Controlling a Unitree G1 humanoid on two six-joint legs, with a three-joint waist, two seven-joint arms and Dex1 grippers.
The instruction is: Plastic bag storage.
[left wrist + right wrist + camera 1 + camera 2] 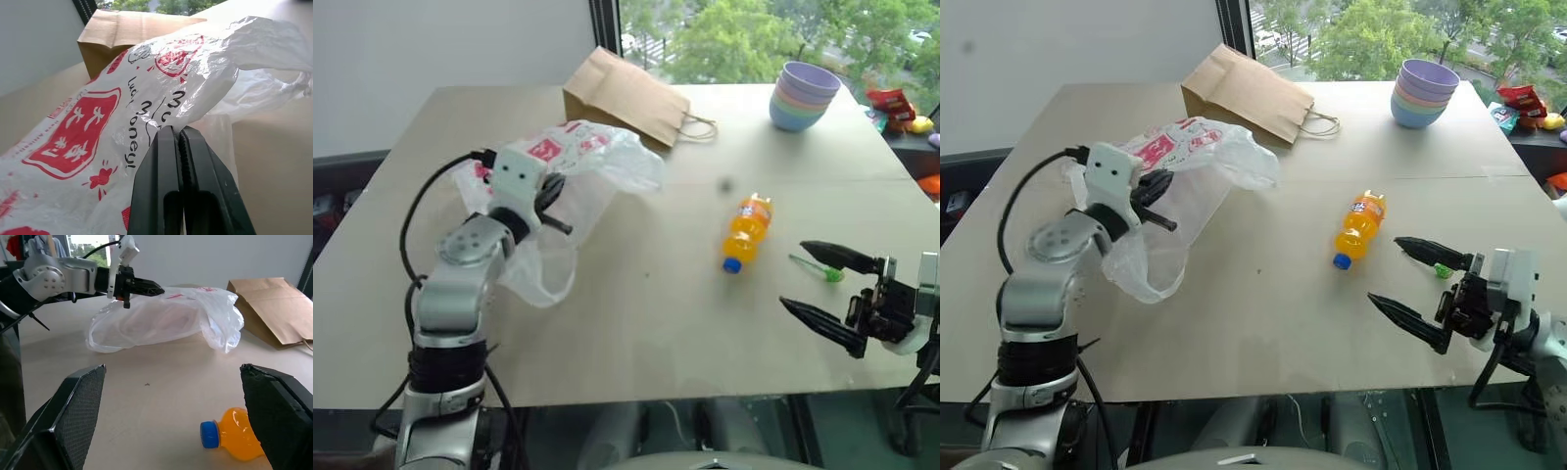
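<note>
While my left gripper is clamped shut on a fold of the plastic bag, the film bunches up between its fingers and the bag hangs from them, one end raised and the rest trailing down to the tabletop. It sits toward the left side of the tabletop, nearer the far edge than the near one, its long axis running from my gripper out toward the far middle. A loose loop of film droops below my wrist toward the near edge.

My right gripper hangs wide open and empty over the near right corner, holding nothing. From it the bag lies well apart, across the open middle of the tabletop, so my left arm is plainly the nearer one and already has the hold.

Just behind the bag, touching or nearly so, lies the brown paper bag at the far edge; I judge that any pull backward would crowd into it. An orange bottle lies on its side right of centre, with a green lollipop beside it near my right gripper, and stacked bowls stand at the far right. The clearest room is the bare stretch along the near edge between my two arms.
</note>
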